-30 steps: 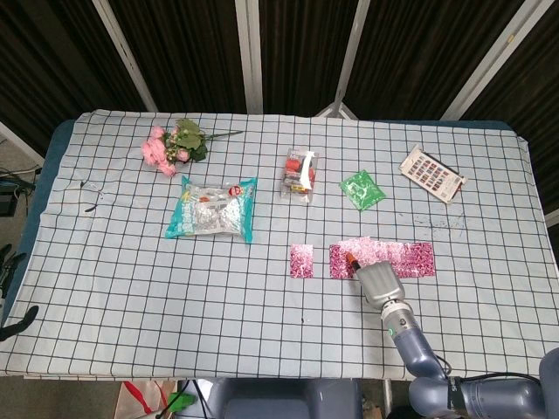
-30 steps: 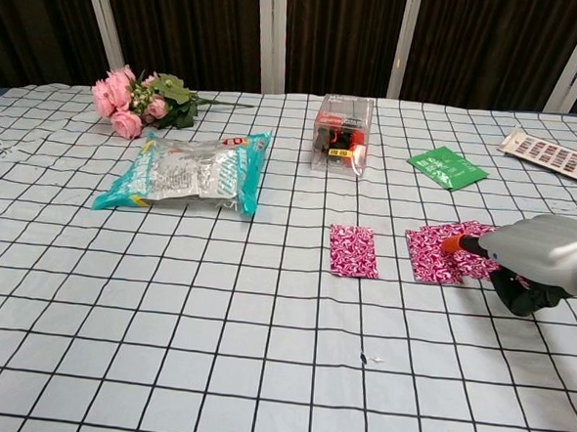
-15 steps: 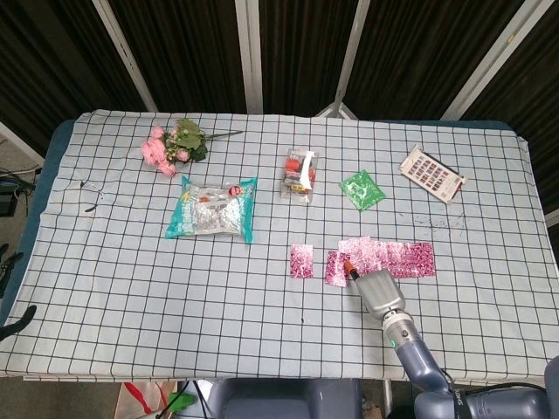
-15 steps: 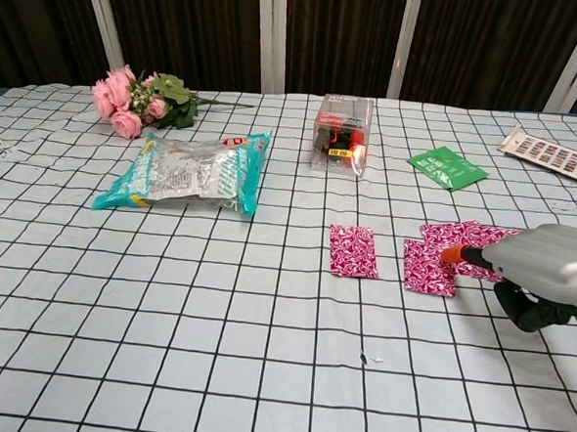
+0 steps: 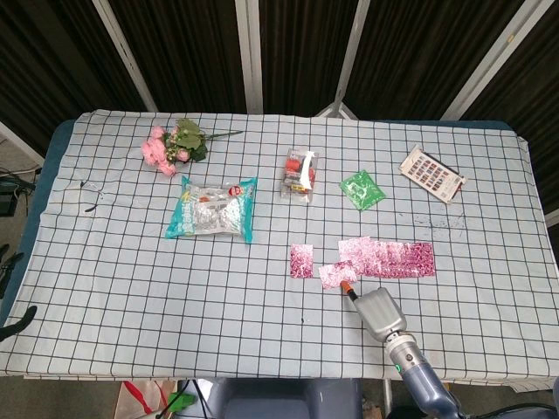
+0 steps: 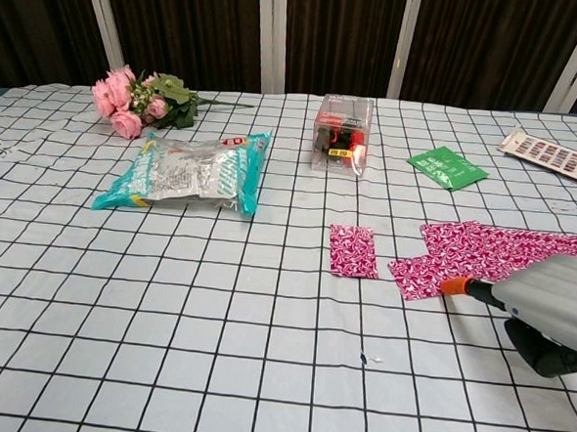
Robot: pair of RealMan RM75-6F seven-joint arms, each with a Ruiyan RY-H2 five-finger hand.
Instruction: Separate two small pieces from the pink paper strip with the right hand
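Head view, step: I am on the second piece (image 5: 336, 274); it lies skewed, just off the left end of the strip (image 5: 389, 258), with the first piece (image 5: 301, 259) lying flat to its left, apart from both.
Head view, my hand: my right hand (image 5: 376, 309) sits below the strip on the tabletop (image 5: 131, 262), one orange-tipped finger reaching to the second piece's lower edge.
Head view, fingers: only that one tip shows; whether the rest are curled or spread I cannot tell.
Head view, hidden: only my left hand's black fingers show at the left edge; the right arm is cut off at the bottom edge.
Chest view, step: the second piece (image 6: 422, 273) looks torn free at its near side, but its far corner meets or overlaps the strip (image 6: 512, 244), so I cannot say it is fully off.
Chest view, contact: the tip touches the piece's near right corner, pressing rather than pinching, I judge.
Chest view, next move: I think it calls for dragging the piece further left, clear of the strip, then lifting the finger.
Chest view, hidden: my hand (image 6: 547, 315) is cut by the right edge, its underside dark and unreadable.
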